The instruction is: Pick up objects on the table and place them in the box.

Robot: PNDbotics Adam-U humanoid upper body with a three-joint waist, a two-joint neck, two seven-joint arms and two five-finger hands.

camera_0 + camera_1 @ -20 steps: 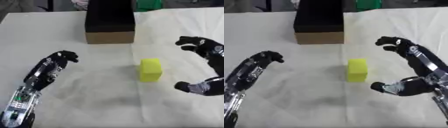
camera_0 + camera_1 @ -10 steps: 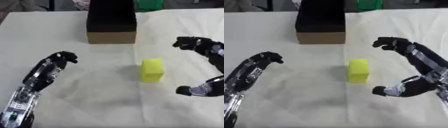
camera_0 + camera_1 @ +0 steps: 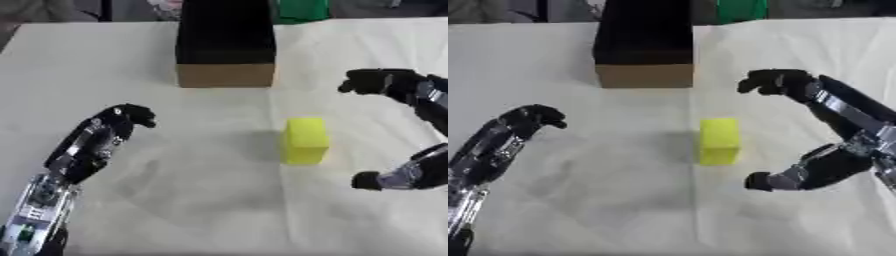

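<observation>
Yellow block (image 3: 305, 140) upright on our tabletop (image 3: 210, 200), box (image 3: 226, 46) beyond.
Our right hand (image 3: 833, 145) spreads wide beside it, untouching; left hand (image 3: 105, 135) rests curled, empty.

Tabletop (image 3: 131, 60) under both hands: matt off-white cloth or paper cover, faintly creased. Yellow block (image 3: 305, 140) left of the right hand (image 3: 833, 162): smooth, matt, plastic or foam, cannot tell which. Box (image 3: 226, 75) beyond the hands: plain brown cardboard front, matt, black upper part. Left hand (image 3: 114, 127) and right hand: black plastic shells, slight sheen, silver metal at joints.
</observation>
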